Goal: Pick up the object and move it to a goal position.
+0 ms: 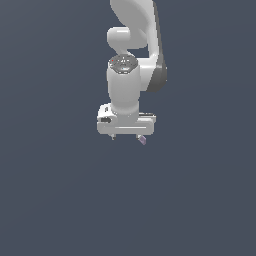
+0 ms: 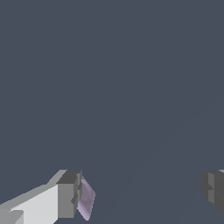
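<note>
Against one finger of spread hand [image 2: 142, 194]: lilac block [image 2: 86, 199].

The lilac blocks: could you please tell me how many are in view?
1. The lilac block lies beside one fingertip of the open gripper, against that finger's inner pad in the wrist view. None other is visible.

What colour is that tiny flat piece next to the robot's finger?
Pale lilac purple. The block shows best in the wrist view, beside one grey-tipped finger.
</note>
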Robot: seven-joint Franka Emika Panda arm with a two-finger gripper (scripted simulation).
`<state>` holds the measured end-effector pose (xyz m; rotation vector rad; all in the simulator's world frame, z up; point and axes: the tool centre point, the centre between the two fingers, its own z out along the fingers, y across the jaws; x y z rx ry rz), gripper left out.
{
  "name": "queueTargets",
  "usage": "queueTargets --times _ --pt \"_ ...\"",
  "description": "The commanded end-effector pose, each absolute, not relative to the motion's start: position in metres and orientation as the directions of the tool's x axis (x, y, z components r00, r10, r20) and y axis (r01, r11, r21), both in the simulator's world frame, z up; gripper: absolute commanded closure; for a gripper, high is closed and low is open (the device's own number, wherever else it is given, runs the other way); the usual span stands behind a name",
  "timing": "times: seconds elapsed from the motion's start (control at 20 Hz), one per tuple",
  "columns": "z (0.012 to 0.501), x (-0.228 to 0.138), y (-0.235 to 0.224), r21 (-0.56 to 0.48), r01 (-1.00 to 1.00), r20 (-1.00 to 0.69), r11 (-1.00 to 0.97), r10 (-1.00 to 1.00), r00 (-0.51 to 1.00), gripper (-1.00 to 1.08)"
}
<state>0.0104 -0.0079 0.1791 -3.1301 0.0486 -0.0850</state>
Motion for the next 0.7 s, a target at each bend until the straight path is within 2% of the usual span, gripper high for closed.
queueTargets --times 0.0,0.65 --pt "0.179 0.01 -0.008 -0.011 -0.031 0.054 -0.999 -0.031 0.998 -0.92" --pt "0.176 0.008 -0.04 0.01 -0.037 0.042 -0.999 -0.036 0.998 -0.92"
